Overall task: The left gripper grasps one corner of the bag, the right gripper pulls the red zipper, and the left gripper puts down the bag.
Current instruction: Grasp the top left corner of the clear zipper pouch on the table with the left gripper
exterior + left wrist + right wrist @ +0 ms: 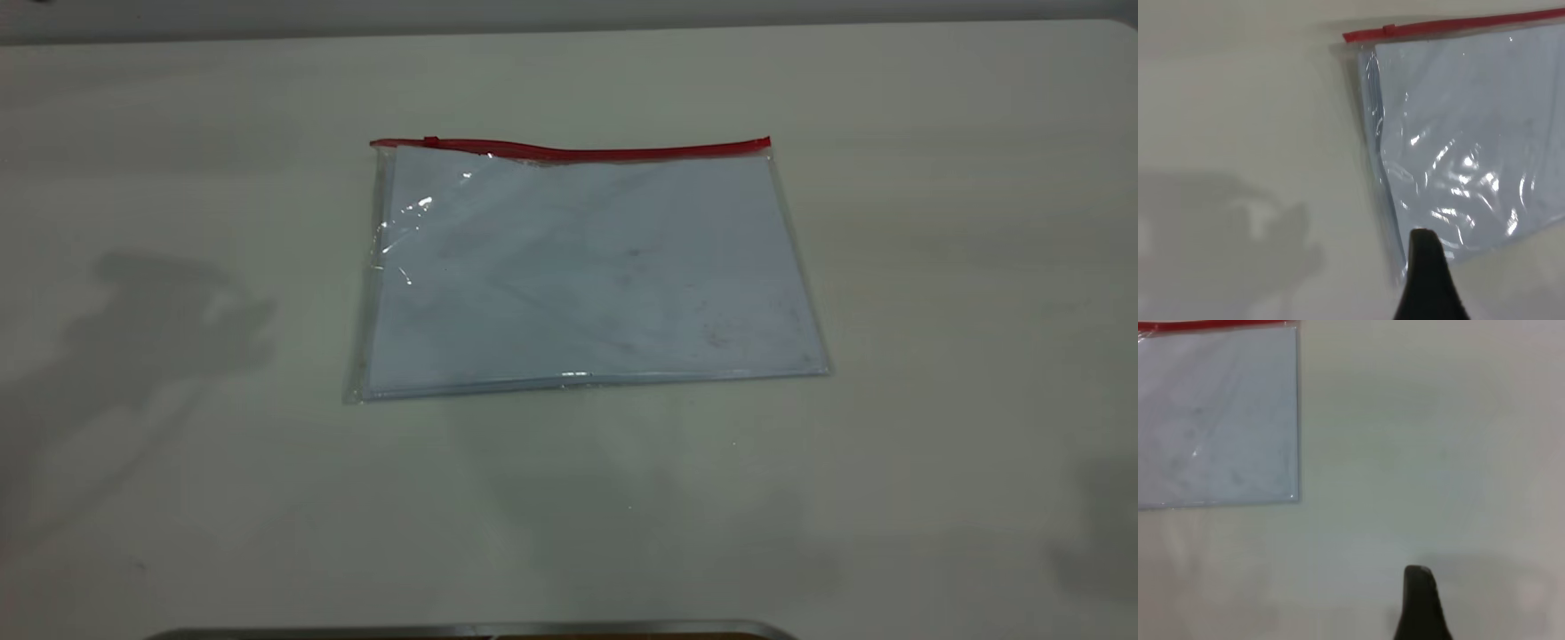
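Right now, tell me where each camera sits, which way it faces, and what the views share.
Exterior: above the table, looking steeply down at the bag; no arm shows, only shadows.
Left wrist: on the left arm, looking down at the bag's end by the slider tab; one fingertip of the left gripper shows.
Right wrist: on the right arm, over bare table beside the bag's other end; one fingertip of the right gripper shows.
All three share the red zipper.

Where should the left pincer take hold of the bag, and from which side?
Probably the corner of the bag by the slider tab, approached from the bag's left end: the red zipper bows upward there, and the plastic looks crinkled, not flat.
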Controlling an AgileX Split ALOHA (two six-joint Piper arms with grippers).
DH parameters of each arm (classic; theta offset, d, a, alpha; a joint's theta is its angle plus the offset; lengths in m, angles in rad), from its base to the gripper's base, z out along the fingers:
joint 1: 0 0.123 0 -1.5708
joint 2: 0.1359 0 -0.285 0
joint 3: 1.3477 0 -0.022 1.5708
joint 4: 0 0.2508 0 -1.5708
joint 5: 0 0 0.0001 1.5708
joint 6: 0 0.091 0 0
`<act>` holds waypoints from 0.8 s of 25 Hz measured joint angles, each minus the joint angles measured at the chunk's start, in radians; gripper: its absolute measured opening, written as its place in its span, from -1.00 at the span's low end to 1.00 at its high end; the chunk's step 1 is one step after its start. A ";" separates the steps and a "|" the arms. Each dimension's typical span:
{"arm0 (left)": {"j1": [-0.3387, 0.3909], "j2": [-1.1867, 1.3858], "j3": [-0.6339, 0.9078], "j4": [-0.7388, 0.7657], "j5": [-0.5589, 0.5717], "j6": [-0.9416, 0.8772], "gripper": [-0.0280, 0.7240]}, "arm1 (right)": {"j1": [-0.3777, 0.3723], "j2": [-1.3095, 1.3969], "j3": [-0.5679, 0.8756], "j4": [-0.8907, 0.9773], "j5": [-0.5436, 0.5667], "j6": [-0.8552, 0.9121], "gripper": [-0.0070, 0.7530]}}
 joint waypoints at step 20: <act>-0.048 0.658 -0.432 -0.197 0.047 0.229 0.58 | 0.001 0.492 -0.169 0.424 -0.090 -0.577 0.54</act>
